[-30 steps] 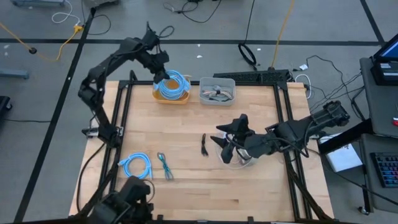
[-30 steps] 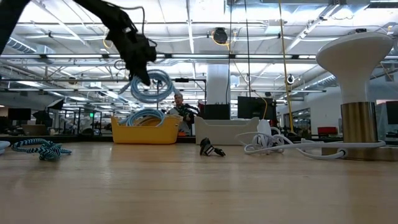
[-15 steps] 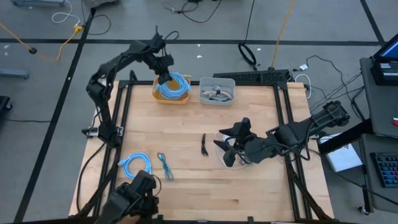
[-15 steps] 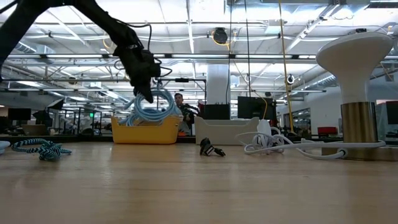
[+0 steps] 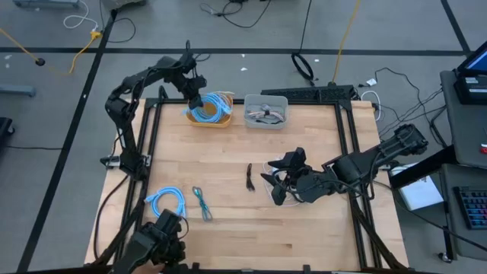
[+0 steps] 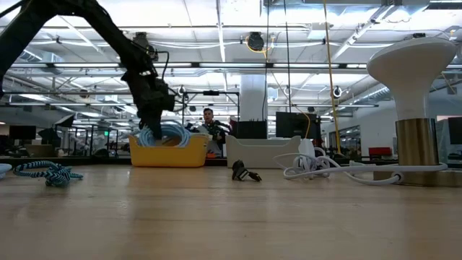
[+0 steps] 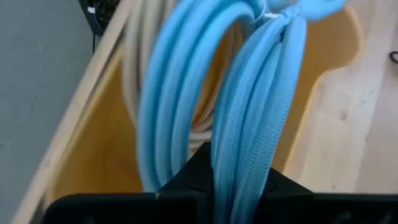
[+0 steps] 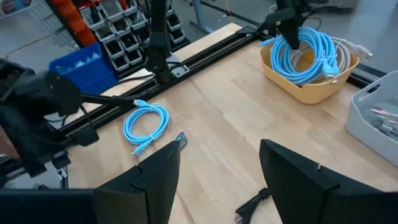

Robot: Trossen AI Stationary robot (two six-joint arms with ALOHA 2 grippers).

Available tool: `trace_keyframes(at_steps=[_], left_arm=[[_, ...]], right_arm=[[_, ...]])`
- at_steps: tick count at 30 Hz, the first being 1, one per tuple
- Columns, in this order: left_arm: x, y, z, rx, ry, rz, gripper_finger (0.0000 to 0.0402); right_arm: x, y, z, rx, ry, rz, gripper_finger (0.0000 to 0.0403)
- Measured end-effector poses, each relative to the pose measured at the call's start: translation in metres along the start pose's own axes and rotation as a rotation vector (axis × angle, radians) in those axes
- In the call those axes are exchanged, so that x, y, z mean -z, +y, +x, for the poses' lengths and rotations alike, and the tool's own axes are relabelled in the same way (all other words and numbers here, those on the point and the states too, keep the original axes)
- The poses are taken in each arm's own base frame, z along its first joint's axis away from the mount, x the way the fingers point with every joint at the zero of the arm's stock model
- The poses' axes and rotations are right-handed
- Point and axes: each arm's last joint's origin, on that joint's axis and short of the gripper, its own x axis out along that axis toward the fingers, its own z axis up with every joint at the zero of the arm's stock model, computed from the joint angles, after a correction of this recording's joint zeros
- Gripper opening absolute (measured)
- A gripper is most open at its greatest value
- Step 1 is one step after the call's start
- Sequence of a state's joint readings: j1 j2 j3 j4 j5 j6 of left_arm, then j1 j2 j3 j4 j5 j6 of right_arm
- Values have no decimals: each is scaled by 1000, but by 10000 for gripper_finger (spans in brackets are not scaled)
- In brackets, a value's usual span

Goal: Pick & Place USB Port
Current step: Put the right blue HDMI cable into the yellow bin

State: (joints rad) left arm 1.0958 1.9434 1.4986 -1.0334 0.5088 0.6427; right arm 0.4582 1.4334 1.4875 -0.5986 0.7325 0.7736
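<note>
Lowered since a second ago: left gripper (image 5: 195,97) now down at the yellow basket (image 5: 221,122) on the table's far edge, clenched on the light-blue cable coil (image 5: 209,108), which was hanging clear above the rim in the low view and now sits mostly inside the basket (image 6: 167,152); coil strands (image 7: 249,118) seen running straight between the dark fingers in the left wrist view, cream cable beneath them. Shifted slightly toward the near side: right gripper (image 5: 278,186), fingers spread and holding nothing, hovering over the white cable (image 5: 271,164) at the table's right of centre. Unmoved: small black USB piece (image 5: 250,177) lying on bare wood near mid-table, just left of the right gripper; second blue coil (image 5: 167,202) and teal cable (image 5: 202,204) near the front-left corner; grey bin (image 5: 265,111) just beside the basket. Open wood across the middle between the basket and the front coils; black frame rails along left and right edges.
</note>
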Motion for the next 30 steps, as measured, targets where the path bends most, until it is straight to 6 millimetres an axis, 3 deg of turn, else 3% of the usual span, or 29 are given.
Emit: trace_keyframes(at_steps=[6,13,22,30], left_arm=[[-1,-6,22,-1,-26,20,31],[-15,-15,30,-91,-46,62,32],[-13,-17,29,-81,-34,23,51],[-21,-36,6,-135,-92,54,74]], right_arm=[[-1,-3,3,9,-2,6,212],[-2,-3,5,9,-5,10,212],[-2,-2,4,2,-7,17,212],[-2,-2,4,5,-11,19,212]])
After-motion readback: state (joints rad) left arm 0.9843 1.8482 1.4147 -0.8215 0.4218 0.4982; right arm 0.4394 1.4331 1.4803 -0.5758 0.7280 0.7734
